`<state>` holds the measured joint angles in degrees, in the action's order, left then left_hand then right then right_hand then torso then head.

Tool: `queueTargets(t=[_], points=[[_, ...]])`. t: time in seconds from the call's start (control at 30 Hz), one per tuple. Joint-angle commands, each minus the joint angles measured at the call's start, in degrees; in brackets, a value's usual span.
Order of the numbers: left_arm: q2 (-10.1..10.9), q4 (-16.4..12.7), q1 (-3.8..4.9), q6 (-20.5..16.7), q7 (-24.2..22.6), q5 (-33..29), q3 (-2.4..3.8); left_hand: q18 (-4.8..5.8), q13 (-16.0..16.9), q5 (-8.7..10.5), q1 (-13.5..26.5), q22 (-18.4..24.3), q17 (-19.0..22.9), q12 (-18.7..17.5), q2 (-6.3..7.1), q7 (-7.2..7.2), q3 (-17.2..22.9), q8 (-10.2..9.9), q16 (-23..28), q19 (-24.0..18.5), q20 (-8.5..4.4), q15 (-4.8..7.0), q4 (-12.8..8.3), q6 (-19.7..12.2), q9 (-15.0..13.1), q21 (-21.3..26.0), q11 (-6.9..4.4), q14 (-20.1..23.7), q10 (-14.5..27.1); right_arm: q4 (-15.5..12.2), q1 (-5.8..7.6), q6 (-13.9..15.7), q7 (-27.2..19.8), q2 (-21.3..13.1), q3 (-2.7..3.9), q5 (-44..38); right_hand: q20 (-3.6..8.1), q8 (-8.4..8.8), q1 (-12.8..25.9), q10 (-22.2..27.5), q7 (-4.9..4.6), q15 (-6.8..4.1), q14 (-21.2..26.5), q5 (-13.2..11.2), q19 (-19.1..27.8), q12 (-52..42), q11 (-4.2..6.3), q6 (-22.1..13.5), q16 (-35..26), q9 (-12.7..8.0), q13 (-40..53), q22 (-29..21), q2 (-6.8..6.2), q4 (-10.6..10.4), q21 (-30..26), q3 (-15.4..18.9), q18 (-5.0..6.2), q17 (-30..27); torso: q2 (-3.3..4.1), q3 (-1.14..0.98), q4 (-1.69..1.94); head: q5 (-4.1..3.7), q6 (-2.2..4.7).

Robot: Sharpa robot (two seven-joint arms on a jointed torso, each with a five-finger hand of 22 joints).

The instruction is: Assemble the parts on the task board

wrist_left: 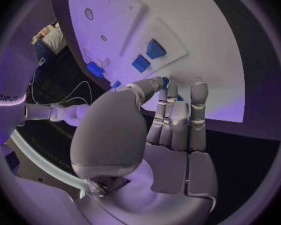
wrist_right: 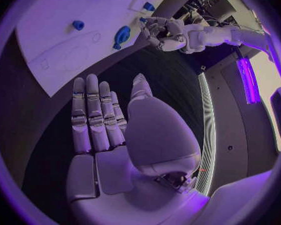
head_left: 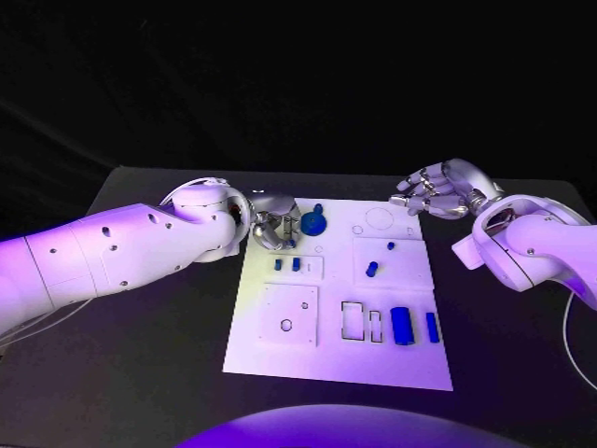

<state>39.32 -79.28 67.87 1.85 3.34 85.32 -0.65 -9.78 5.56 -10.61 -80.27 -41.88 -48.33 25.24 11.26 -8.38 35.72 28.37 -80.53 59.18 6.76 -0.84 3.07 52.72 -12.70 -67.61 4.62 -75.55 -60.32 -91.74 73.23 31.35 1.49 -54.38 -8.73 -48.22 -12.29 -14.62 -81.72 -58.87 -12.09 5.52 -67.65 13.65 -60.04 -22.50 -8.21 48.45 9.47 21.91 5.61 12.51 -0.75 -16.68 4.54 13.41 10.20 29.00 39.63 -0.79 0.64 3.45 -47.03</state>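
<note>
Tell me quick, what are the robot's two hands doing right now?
Left hand: pinching a small blue part above the task board, beside the round blue part.
Right hand: open, holding nothing, beside the board.

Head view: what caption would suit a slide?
Left hand holds a small blue part above the task board; right hand hovers open.

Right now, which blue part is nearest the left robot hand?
The small blue part between the left robot hand's thumb and fingers; the other blue parts lie on the task board.
</note>
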Motion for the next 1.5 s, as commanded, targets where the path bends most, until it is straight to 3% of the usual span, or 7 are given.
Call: queueTargets(t=[0.03, 0.83, 1.1, 1.5], points=[[-0.2, -0.1, -0.11, 1.2, -0.2, -0.4, -0.06, 0.21, -0.1, 0.10, 0.7, 0.0, 0.1, -0.3, -0.07, 0.14, -0.3, -0.3, 0.2, -0.1, 0.19, 0.13, -0.1, 0.4, -0.1, 0.2, 0.03, 0.3, -0.4, -0.1, -0.03, -0.2, -0.5, 0.0, 0.01, -0.2, 0.02, 0.22, 0.6, 0.2, -0.25, 0.01, 0.3, 0.0, 0.3, 0.2, -0.29, 0.0, -0.4, -0.1, 0.0, -0.1, 0.15, 0.0, -0.2, 0.5, 0.30, 0.0, 0.00, -0.02, 0.02, -0.07, -0.06], [-0.3, 0.2, -0.15, 3.5, 1.9, 1.1, -0.22, 0.17, 0.0, 0.10, 0.6, 0.1, 1.1, -0.6, 0.04, 0.13, -0.3, -0.6, 0.5, -0.2, 0.19, 0.14, -0.3, 0.6, -0.2, 0.4, -0.01, 0.7, -0.8, -0.2, -0.03, -0.2, -0.5, -0.1, 0.01, -0.2, 0.00, 0.31, 0.7, 0.2, -0.26, 0.03, 0.3, 0.0, 0.3, 0.2, -0.30, 0.1, -0.5, -0.1, -0.2, -0.2, 0.15, 0.0, -0.2, 0.4, 0.30, -0.1, -0.02, -0.03, 0.05, -0.14, -0.08], [-0.3, 0.1, -0.16, 2.5, 1.5, 1.2, -0.25, 0.15, 0.0, 0.08, 0.5, 0.2, 0.6, -0.8, 0.15, 0.12, -0.3, -0.7, 0.4, -0.3, 0.17, 0.16, -0.4, 0.6, -0.2, 0.4, -0.01, 0.5, -0.9, -0.2, -0.03, -0.2, -0.5, -0.1, 0.01, -0.2, 0.00, 0.31, 0.7, 0.2, -0.26, 0.03, 0.3, 0.0, 0.3, 0.2, -0.30, 0.1, -0.5, -0.1, -0.2, -0.2, 0.15, 0.0, -0.2, 0.4, 0.30, -0.1, -0.02, -0.01, 0.05, -0.10, -0.09], [-0.2, 0.0, -0.16, 0.4, 0.2, 0.0, -0.26, 0.07, -0.1, 0.02, 1.5, 1.0, 0.5, -2.2, 1.13, -0.29, -0.6, -2.5, 0.3, -0.7, 0.32, -0.15, -0.2, -0.6, 0.2, 0.9, 0.40, 0.5, -0.8, -0.2, -0.03, -0.2, -0.5, -0.1, 0.01, -0.1, 0.00, 0.31, 0.7, 0.2, -0.26, 0.03, 0.3, 0.0, 0.3, 0.2, -0.30, 0.1, -0.5, -0.1, -0.2, -0.2, 0.15, 0.0, -0.2, 0.4, 0.30, -0.1, 0.00, 0.00, 0.05, -0.09, -0.16]])
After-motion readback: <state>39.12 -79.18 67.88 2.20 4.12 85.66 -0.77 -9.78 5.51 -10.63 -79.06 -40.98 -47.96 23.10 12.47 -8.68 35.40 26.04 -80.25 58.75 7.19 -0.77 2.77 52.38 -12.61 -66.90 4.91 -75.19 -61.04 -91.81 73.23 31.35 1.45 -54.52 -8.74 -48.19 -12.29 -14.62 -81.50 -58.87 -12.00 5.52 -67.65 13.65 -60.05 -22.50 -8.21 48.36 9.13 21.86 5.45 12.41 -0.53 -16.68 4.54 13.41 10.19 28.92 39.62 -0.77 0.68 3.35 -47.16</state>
